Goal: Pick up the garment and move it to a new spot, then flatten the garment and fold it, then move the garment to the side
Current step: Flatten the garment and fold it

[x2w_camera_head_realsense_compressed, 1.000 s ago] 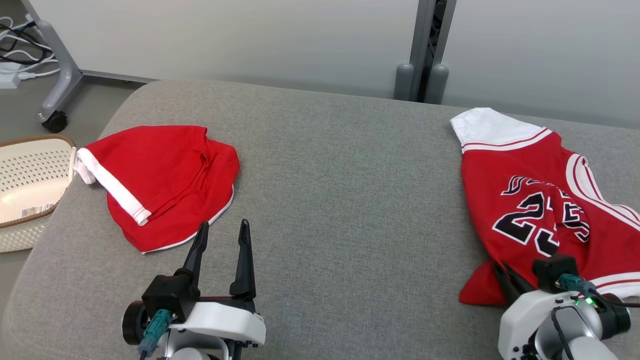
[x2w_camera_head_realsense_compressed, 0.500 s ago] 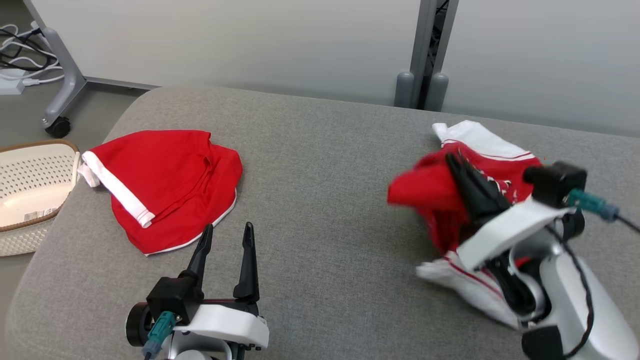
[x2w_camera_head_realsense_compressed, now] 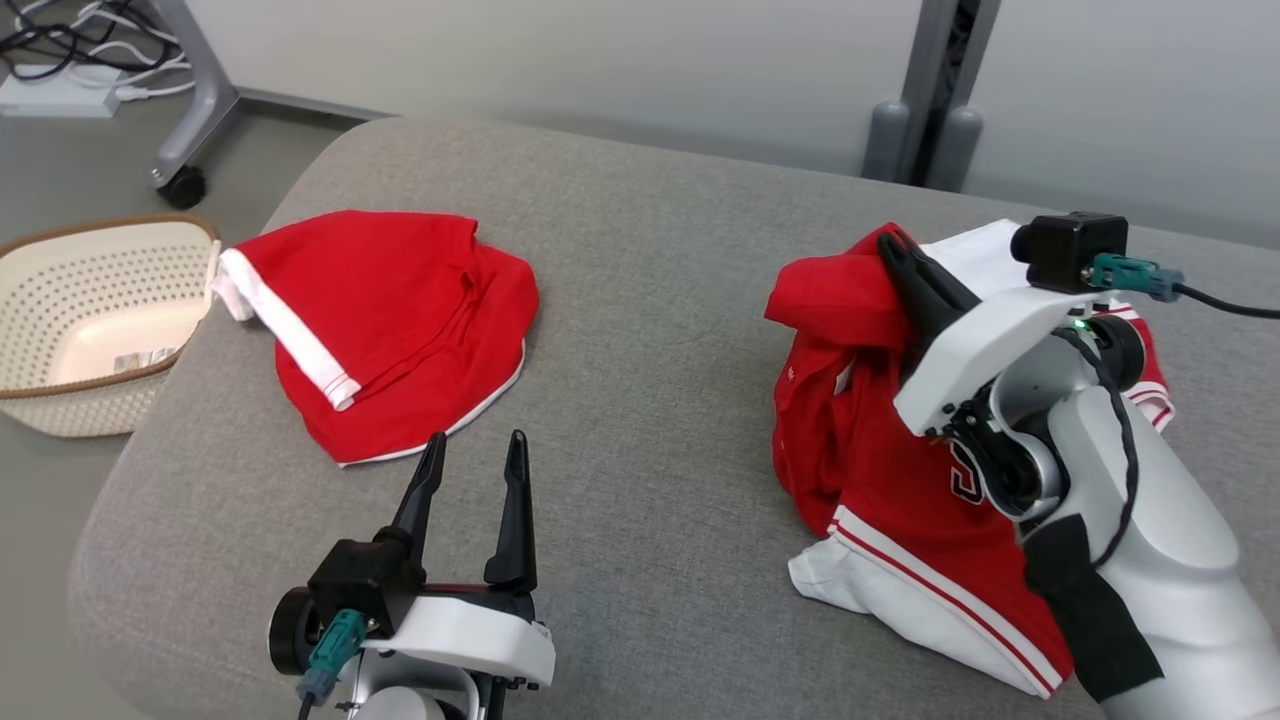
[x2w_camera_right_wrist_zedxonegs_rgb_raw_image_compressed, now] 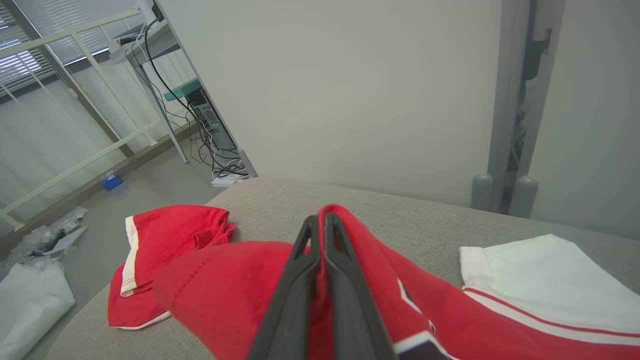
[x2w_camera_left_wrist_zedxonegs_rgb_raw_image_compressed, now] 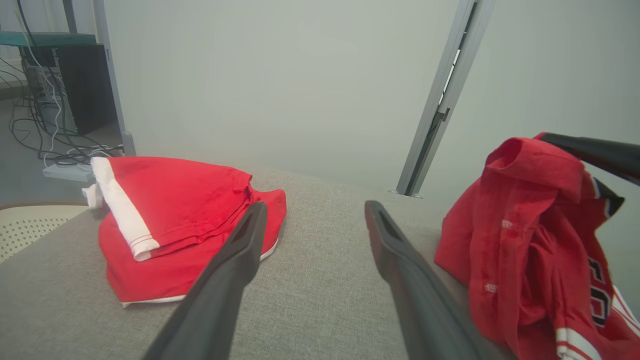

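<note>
Since a second ago the jersey (x2w_camera_head_realsense_compressed: pixel 880 470) has gone from lying spread flat at the right of the cushion to being bunched and partly raised. The right gripper (x2w_camera_head_realsense_compressed: pixel 888 245) has risen with it. The head camera has also shifted.

The right gripper's fingers are pressed fully together on a fold of red cloth near the jersey's upper edge. The rest hangs in soft creases, and its white, red-striped hem trails on the cushion (x2w_camera_head_realsense_compressed: pixel 650 300), a grey, coarse-woven pad with rounded corners. The jersey is thin red knit with black lettering, partly hidden.

The left gripper (x2w_camera_head_realsense_compressed: pixel 477 440) stands wide apart and holds nothing, well above the near left of the cushion.

A second red garment (x2w_camera_head_realsense_compressed: pixel 400 300), folded, with a white band, lies at the left. Beside the cushion's left edge stands a cream perforated basket (x2w_camera_head_realsense_compressed: pixel 100 222) with a brown rim. A small label (x2w_camera_head_realsense_compressed: pixel 135 358) lies on its floor.
</note>
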